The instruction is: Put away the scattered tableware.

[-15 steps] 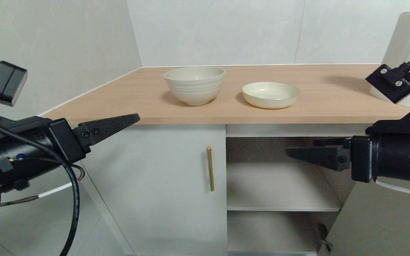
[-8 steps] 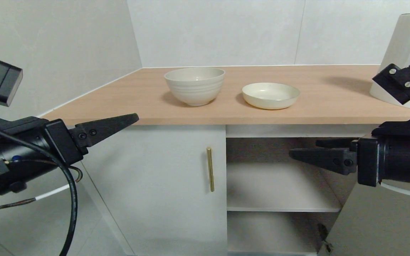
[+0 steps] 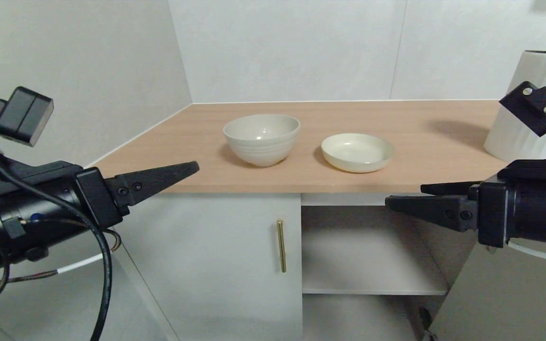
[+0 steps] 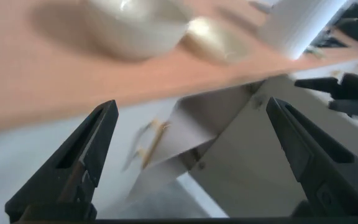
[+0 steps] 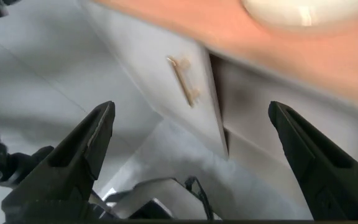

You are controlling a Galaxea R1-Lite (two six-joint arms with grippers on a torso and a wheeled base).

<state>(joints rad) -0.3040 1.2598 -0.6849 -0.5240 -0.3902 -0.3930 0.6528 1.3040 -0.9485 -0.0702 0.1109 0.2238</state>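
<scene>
A wooden counter (image 3: 420,142) is running into a white-walled corner, above a cabinet (image 3: 216,265) whose right side is standing open. A bowl (image 3: 261,139) is sitting on the counter, with a dish (image 3: 357,152) near it on the right, not touching. The left gripper (image 3: 190,168) is hovering off the counter's left front edge, fingers spread wide. The right gripper (image 3: 405,196) is hanging before the open compartment, also spread.

Off-white bowl (image 3: 261,139) with faint ringed ribbing, plain cream dish (image 3: 357,151), light brown wood-grain counter (image 3: 183,142). White cabinet door (image 3: 206,260), brass handle (image 3: 281,246), white ribbed container (image 3: 505,137). Left hand (image 3: 190,168) and right hand (image 3: 403,198) black.
</scene>
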